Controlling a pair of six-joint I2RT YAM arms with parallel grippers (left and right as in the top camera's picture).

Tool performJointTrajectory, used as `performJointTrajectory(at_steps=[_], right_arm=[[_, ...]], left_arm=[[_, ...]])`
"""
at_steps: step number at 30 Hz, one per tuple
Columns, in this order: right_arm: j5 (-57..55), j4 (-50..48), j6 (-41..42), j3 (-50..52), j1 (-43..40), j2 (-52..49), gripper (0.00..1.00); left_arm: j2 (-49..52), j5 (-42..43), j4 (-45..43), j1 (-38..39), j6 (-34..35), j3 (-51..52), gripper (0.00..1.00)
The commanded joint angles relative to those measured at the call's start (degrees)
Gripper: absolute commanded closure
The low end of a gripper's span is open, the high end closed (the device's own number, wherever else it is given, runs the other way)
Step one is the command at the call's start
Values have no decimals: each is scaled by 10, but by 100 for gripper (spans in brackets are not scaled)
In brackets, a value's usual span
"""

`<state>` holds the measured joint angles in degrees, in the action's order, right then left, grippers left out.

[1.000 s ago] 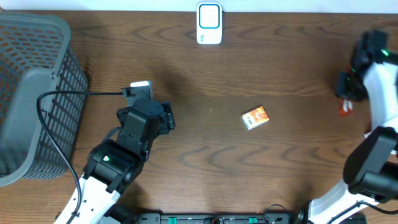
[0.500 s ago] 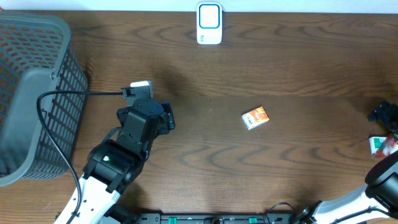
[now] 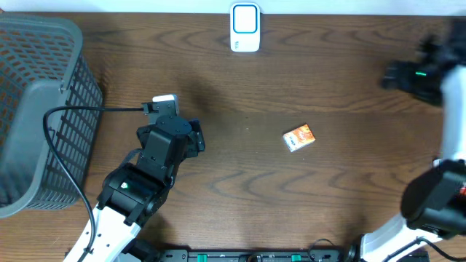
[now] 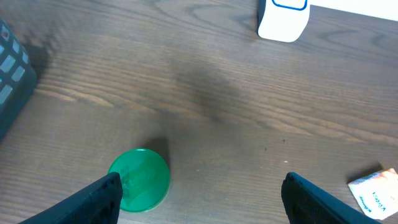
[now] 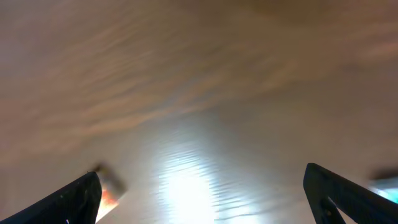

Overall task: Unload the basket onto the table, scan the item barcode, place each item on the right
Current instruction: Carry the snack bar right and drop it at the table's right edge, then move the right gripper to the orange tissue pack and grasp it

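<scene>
The item, a small orange and white box [image 3: 298, 137], lies flat on the brown table right of centre; it also shows at the edge of the left wrist view [image 4: 376, 190] and as an orange blur in the right wrist view [image 5: 109, 196]. The white and blue scanner [image 3: 245, 28] stands at the back centre. My left gripper [image 4: 200, 186] is open over the table's left half, with a green disc [image 4: 140, 179] by its left finger. My right gripper [image 3: 408, 73] hangs blurred at the back right, open [image 5: 202, 180] and holding nothing.
A grey mesh basket [image 3: 36, 109] fills the left edge of the table. A black cable [image 3: 80, 110] runs from the left arm [image 3: 169, 142] toward the basket. The scanner also shows in the left wrist view [image 4: 283, 18].
The right arm swung from the right edge down and then up to the back right, and its jaws went from shut to open. The left arm and the box stayed still.
</scene>
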<state>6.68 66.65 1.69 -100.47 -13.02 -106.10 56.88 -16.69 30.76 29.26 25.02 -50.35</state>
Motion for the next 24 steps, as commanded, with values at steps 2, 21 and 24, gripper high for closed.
performJointTrajectory(at_steps=[2,21,24], right_arm=[[-17,2,-15,22,112,16,1],[-108,-187,-14,311,329,16,1],[-122,-211,-14,338,337,16,1]], left_arm=[[0,-8,1,-3,-10,1,17],[0,-8,1,-3,-10,1,17],[0,-8,1,-3,-10,1,17]])
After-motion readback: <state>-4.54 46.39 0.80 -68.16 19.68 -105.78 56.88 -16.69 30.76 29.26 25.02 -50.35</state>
